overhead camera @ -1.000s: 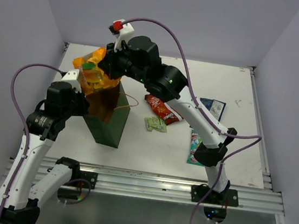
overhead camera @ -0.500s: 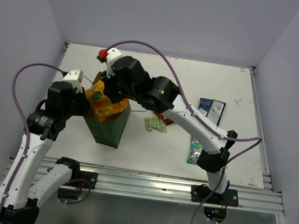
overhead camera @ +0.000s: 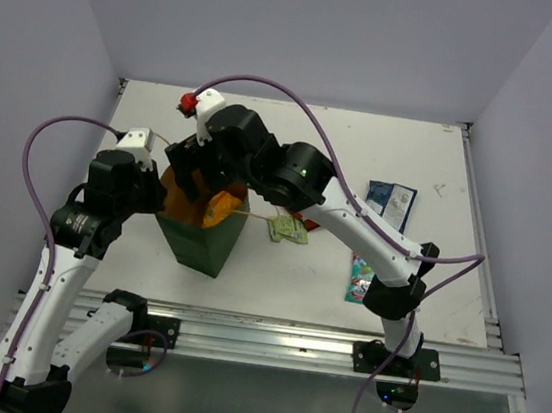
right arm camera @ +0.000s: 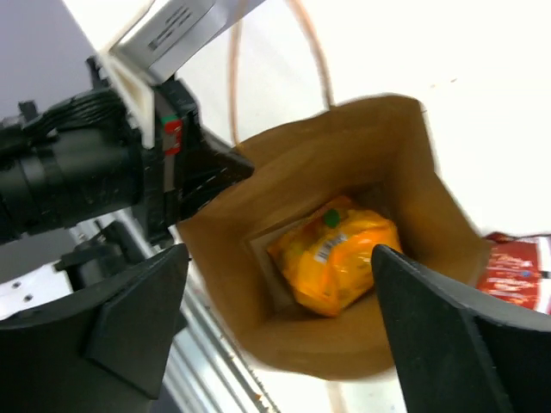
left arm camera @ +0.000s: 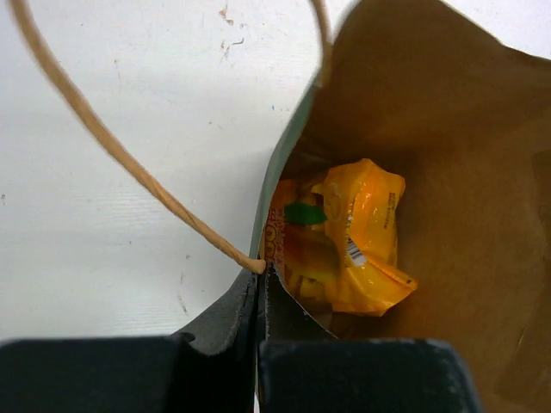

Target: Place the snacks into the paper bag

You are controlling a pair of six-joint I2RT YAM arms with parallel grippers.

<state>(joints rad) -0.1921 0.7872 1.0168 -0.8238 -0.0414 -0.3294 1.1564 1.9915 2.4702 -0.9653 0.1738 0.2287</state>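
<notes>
The dark green paper bag [overhead camera: 199, 242] stands upright at the table's left front, its brown inside [right arm camera: 284, 344] open to the top. The orange gummy bag [right arm camera: 337, 255] lies loose at its bottom, also seen in the left wrist view [left arm camera: 349, 245]. My right gripper [right arm camera: 280, 258] hovers over the bag's mouth [overhead camera: 194, 176], open wide and holding nothing. My left gripper [left arm camera: 261, 282] is shut on the bag's left rim beside a string handle [left arm camera: 129, 163]. The red chip bag [right arm camera: 516, 271] lies just right of the paper bag, mostly hidden under the right arm in the top view.
On the table to the right lie a pale green packet [overhead camera: 286, 229], a teal-pink packet [overhead camera: 359, 269] and a dark blue-white packet [overhead camera: 390, 198]. The right arm [overhead camera: 355, 221] spans over them. Walls close the left, back and right sides.
The right gripper carried the orange gummy bag down into the paper bag's mouth and opened; the packet now lies inside. The left gripper kept its hold on the rim.
</notes>
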